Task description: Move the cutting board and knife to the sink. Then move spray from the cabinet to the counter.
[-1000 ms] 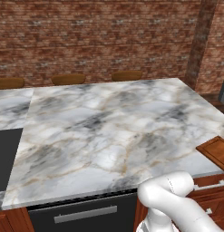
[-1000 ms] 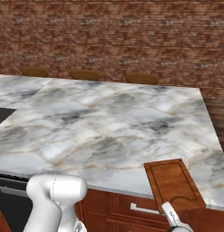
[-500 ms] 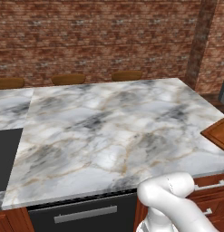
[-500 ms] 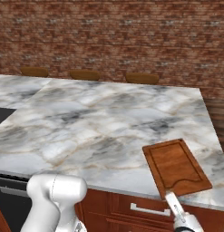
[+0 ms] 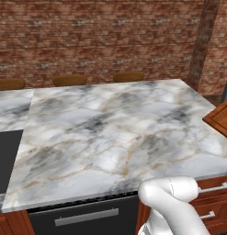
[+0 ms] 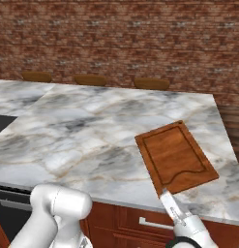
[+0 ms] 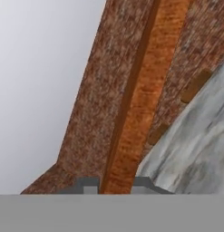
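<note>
**One board, gripped at its near edge**

One cutting board [image 6: 175,156] hangs tilted over the counter's [image 6: 87,131] right end, its near edge clamped in the gripper [image 6: 168,197] (seen edge-on between the fingertips in the hand view). Leftward, bare marble stretches wide. Reddish-brown wood, darker groove inside the rim.

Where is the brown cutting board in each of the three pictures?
Left base view: the cutting board pokes in at the right edge, just a corner of it.
Right base view: lower right of middle, the whole board, tilted above the counter, held at its near edge by the gripper.
Hand view: a long orange-brown strip seen edge-on, running up from between the fingertips.
Shared landmark: the red brick wall behind the marble counter.
</note>
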Robot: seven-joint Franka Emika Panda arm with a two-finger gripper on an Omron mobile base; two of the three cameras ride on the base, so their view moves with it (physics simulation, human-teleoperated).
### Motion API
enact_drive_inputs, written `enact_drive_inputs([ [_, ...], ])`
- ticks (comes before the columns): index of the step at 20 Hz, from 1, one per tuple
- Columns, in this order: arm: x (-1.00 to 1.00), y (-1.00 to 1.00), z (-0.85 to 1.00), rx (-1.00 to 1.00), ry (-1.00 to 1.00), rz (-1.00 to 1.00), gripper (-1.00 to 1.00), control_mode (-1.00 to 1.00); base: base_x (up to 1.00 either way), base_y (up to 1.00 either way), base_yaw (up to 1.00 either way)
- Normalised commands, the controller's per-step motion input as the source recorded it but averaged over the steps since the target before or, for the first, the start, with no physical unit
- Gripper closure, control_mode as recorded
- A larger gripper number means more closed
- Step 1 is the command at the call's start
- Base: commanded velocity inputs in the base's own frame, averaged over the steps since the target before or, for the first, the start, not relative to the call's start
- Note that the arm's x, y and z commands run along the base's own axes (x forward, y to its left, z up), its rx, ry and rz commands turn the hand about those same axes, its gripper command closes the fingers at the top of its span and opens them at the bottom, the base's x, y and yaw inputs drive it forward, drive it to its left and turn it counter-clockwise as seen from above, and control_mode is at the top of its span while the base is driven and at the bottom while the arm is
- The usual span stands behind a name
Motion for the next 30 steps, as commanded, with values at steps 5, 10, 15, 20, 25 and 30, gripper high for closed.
enact_drive_inputs([
  [5, -0.24, 0.59, 1.0, -0.35, 0.14, 0.0, 1.0, -1.0, 0.0, 0.0, 0.0],
  [10, -0.07, 0.7, 0.87, -0.56, 0.33, 0.0, 1.0, -1.0, 0.0, 0.0, 0.0],
  [15, 0.0, 0.94, 0.64, -0.61, 0.39, 0.0, 1.0, -1.0, 0.0, 0.0, 0.0],
  [20, 0.08, 0.66, 0.24, -0.31, 0.21, -0.02, 1.0, -1.0, 0.0, 0.0, 0.0],
  [25, 0.0, 0.0, 0.0, 0.0, 0.0, 0.0, 1.0, -1.0, 0.0, 0.0, 0.0],
  [30, -0.15, 0.28, 0.0, 0.0, -0.03, 0.02, 1.0, -1.0, 0.0, 0.0, 0.0],
])
